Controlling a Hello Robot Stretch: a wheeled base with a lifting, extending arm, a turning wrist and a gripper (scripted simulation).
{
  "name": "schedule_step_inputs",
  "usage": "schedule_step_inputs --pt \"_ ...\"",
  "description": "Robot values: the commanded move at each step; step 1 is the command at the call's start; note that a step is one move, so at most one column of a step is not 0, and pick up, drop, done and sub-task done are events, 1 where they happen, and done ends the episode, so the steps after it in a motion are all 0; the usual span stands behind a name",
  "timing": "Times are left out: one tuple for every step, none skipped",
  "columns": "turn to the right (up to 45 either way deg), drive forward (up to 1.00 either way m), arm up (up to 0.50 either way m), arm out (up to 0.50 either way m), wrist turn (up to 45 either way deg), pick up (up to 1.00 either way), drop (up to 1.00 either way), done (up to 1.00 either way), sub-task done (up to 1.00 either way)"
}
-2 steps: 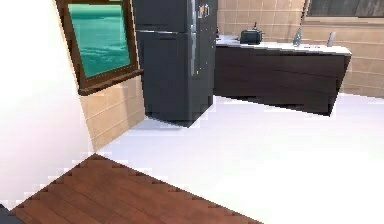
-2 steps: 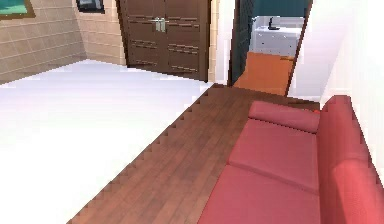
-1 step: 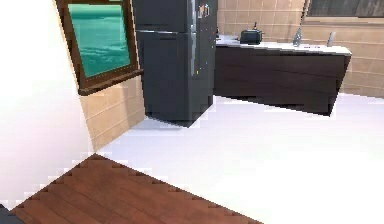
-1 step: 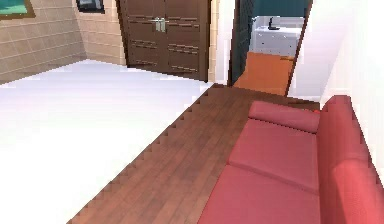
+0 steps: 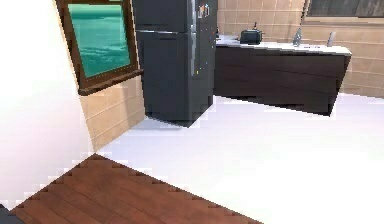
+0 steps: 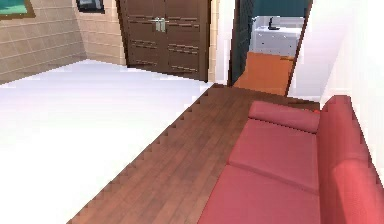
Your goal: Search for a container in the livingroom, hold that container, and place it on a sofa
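here's the red sofa (image 6: 290, 160), filling the arm side view from 3 down to 5 o'clock, its seat cushions running along the right and its back along the edge. where the container is, i can't tell, and the same goes for the state of the hand. just beside the sofa, toward 7 o'clock, a strip of dark wood floor (image 6: 165, 165) runs up the middle, and past that at 9 o'clock lies pale white floor (image 6: 70, 120). up at 12 o'clock stands a dark brown double door (image 6: 165, 35) with small handles at its centre. at 1 o'clock an open doorway (image 6: 262, 50) gives onto an orange floor (image 6: 268, 72) and a white fixture (image 6: 272, 38) against a teal wall. at 10 o'clock there's a tan tiled wall (image 6: 40, 40). over to the forward view now: a tall dark fridge (image 5: 175, 60) at 12 o'clock, a wood-framed teal picture (image 5: 100, 40) at 10 o'clock on the wall just beside it. at 2 o'clock a dark-fronted worktop (image 5: 285, 47) with a pale top carries a small dark thing (image 5: 251, 36) and a tap (image 5: 297, 38). white floor (image 5: 260, 140) spreads through the centre, and dark wood boards (image 5: 110, 195) come in at 7 o'clock.
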Motion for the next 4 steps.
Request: schedule_step_inputs --pt "0.0 0.55 0.0 0.0 0.0 0.0 0.0 0.0 0.0" --pt "-45.0 0.0 0.0 0.0 0.0 0.0 0.0 0.0 0.0" --pt "0.0 0.7 0.0 0.0 0.0 0.0 0.0 0.0 0.0" --pt "-45.0 0.0 0.0 0.0 0.0 0.0 0.0 0.0 0.0"
